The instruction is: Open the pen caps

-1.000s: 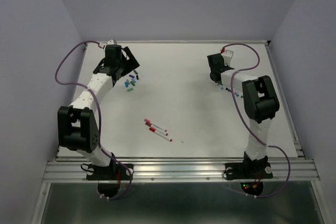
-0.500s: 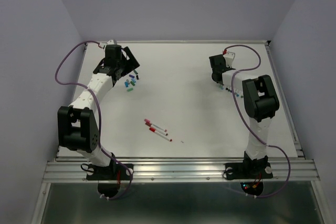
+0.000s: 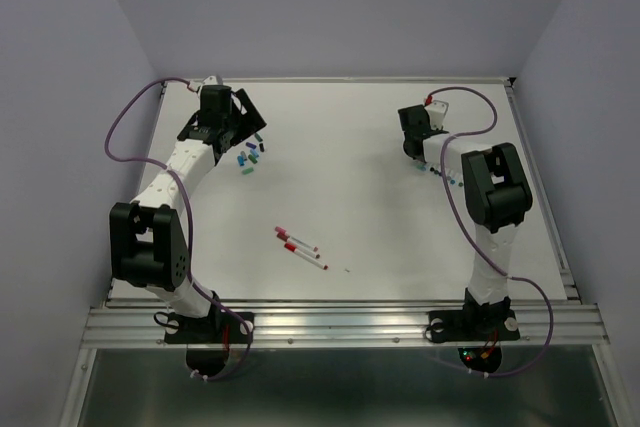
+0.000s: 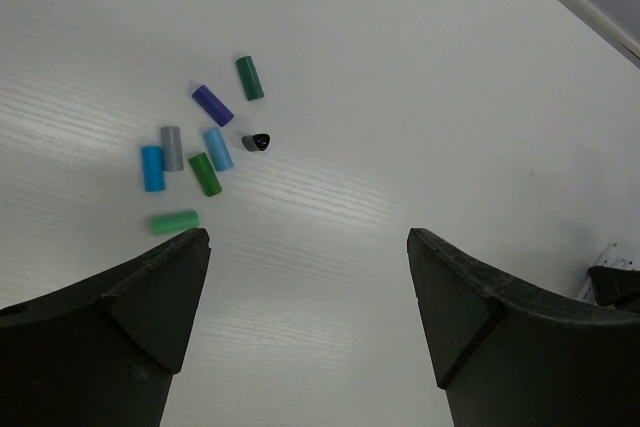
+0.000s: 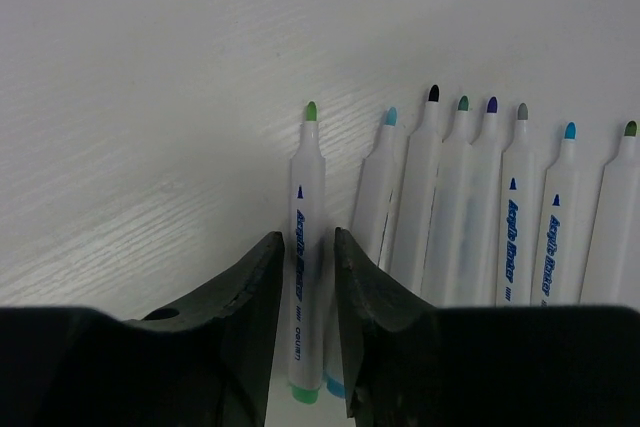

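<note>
— At ten o'clock on the table (image 3: 370,217), what does the left gripper (image 4: 308,247) have?

— Nothing. Its jaws stand wide apart with nothing between them. The loose caps (image 4: 217,148) lie scattered just beyond, toward eleven in its own view: greens, blues, a purple, a grey, a black.

— And the work left?

— Near the middle, a little toward seven, three red pens (image 3: 300,246) lie close together, well apart from both arms. Their caps look to be on.

— How will they handle?

— Light, stiff, smooth plastic, I'd judge, and round, so they roll at a nudge. So slim a barrel wants the jaws almost closed. I'd pinch one across mid-barrel, take the cap squarely with the other gripper, and pull straight along the axis. A skewed pull could slip off.

— At two o'clock?

— The right gripper (image 5: 308,239) straddles a green pen (image 5: 305,197). Its jaws are narrowly parted with a thin gap each side, so the pen looks let go. At its three o'clock lies a row (image 5: 445,217) of bare-tipped pens, side by side.
</note>
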Motion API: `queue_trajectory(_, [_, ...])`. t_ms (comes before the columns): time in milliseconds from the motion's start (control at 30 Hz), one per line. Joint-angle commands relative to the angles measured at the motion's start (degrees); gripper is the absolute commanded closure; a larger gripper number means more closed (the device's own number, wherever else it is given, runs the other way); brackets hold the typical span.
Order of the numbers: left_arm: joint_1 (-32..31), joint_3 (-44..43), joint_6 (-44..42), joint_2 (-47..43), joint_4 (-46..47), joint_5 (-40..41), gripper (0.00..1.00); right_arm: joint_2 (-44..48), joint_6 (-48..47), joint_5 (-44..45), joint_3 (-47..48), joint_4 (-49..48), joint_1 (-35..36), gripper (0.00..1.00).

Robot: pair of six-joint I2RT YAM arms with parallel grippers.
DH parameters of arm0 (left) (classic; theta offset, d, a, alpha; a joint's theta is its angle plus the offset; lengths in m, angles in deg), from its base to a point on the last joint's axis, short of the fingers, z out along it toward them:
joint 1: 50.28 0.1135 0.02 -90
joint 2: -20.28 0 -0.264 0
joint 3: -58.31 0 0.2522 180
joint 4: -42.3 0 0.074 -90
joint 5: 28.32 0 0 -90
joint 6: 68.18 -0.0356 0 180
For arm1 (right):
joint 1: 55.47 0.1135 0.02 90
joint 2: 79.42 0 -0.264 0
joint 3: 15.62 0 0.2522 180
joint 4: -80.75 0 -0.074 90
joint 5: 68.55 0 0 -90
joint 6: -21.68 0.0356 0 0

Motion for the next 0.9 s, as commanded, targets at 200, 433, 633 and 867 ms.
queue_trajectory(200, [-0.1, -0.1, -1.3, -3.0, 0.7, -0.1, 0.08, 5.3, -1.3, 0.2, 2.0, 0.4, -0.5, 0.67])
queue_trajectory(433, [-0.2, 0.2, -1.5, -4.0, 0.7, -0.2, 0.08, 10.4, -4.2, -4.2, 1.4, 0.3, -0.5, 0.68])
queue_trajectory(633, [-0.4, 1.0, -1.8, -4.5, 0.9, -2.2, 0.08, 20.3, -14.9, -30.7, -8.9, -4.3, 3.3, 0.67])
queue_trajectory(867, [-0.5, 2.1, -1.8, -5.1, 0.9, -2.5, 0.08, 27.8, -25.2, -47.8, -17.1, -8.9, 19.4, 0.66])
